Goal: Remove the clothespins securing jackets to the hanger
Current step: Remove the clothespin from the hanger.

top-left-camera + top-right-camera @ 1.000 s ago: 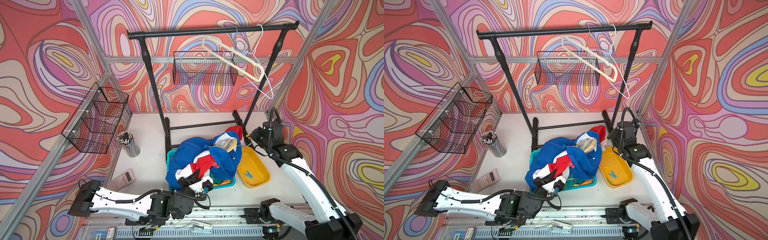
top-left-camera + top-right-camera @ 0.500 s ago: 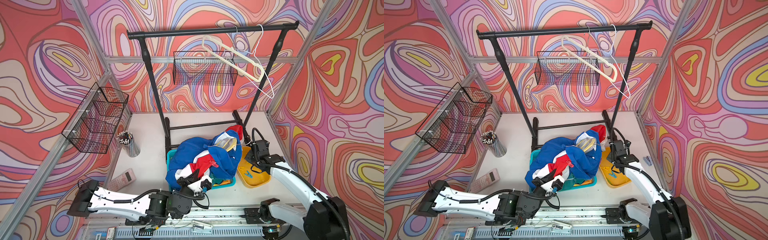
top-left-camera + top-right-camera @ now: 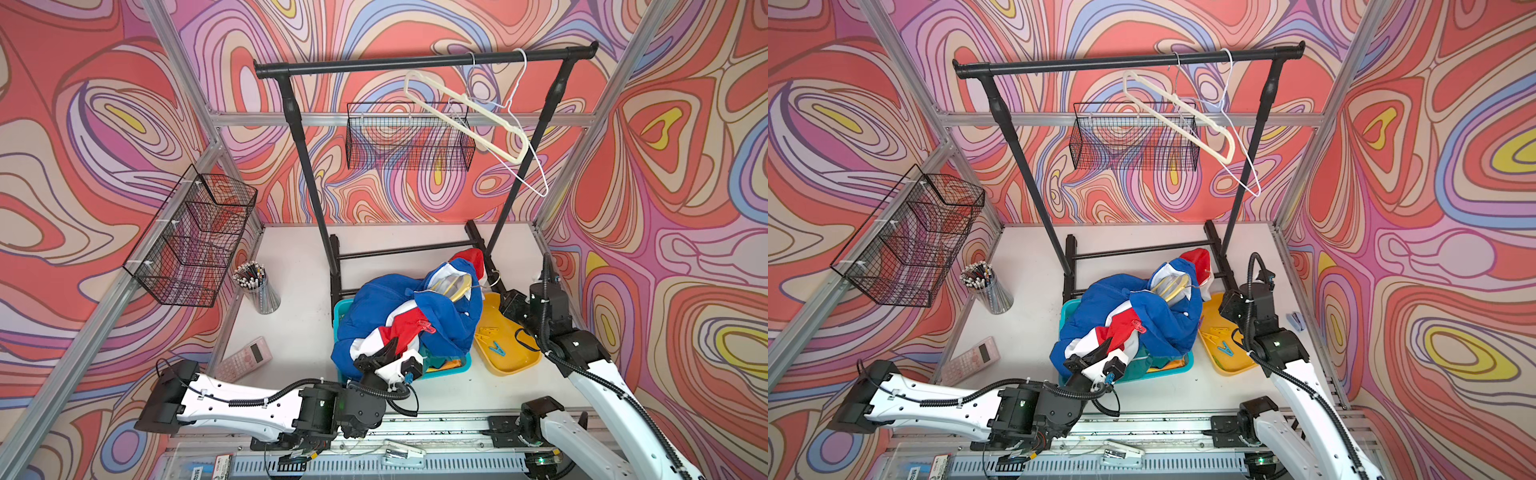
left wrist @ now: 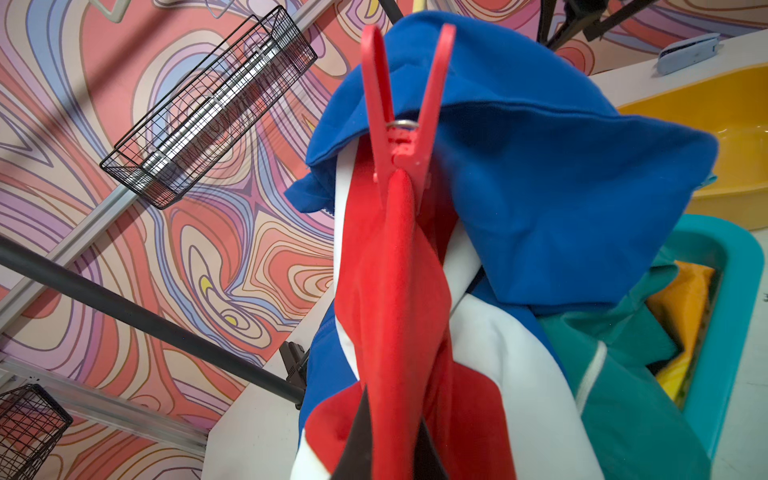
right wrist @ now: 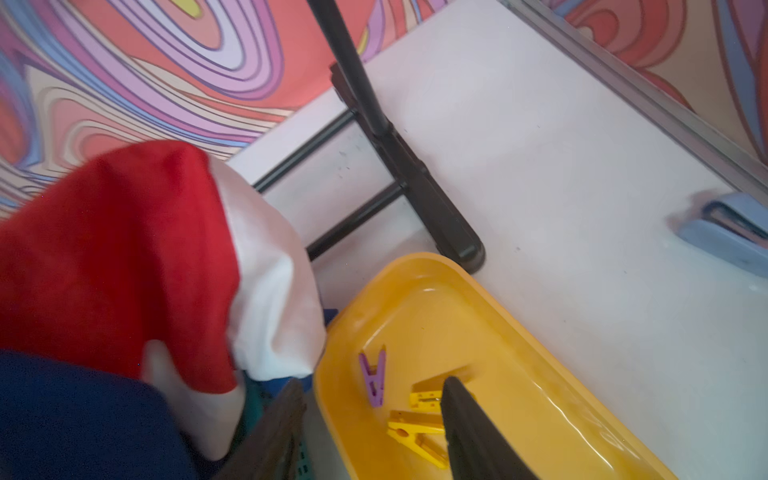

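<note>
A blue jacket (image 3: pixel 386 305) with red and white bands is heaped over a teal bin (image 3: pixel 340 311), and a teal jacket (image 4: pixel 623 374) lies under it. A yellowish hanger (image 3: pixel 453 286) shows inside its collar. A red clothespin (image 4: pixel 405 124) (image 3: pixel 426 326) is clipped on the red band. My left gripper (image 4: pixel 392 415) (image 3: pixel 390 353) is shut on that red fabric just below the clothespin. My right gripper (image 5: pixel 374 384) (image 3: pixel 513 309) hangs open over the yellow tray (image 5: pixel 540 374). In the tray lie a purple clothespin (image 5: pixel 374 378) and yellow clothespins (image 5: pixel 415 432). A blue one (image 3: pixel 497 348) lies there too.
The black clothes rack (image 3: pixel 415 64) stands behind the bin, its foot (image 5: pixel 436 208) beside the tray, with two bare hangers (image 3: pixel 478 116) on its rail. Wire baskets (image 3: pixel 191 237) hang on the walls. A pencil cup (image 3: pixel 257 286), pink calculator (image 3: pixel 249 357) and blue stapler (image 5: pixel 727 232) lie on the table.
My right gripper has come down from beside the jacket's collar to the yellow tray, and its jaws have opened. The left gripper still grips the red fabric and has barely moved.
</note>
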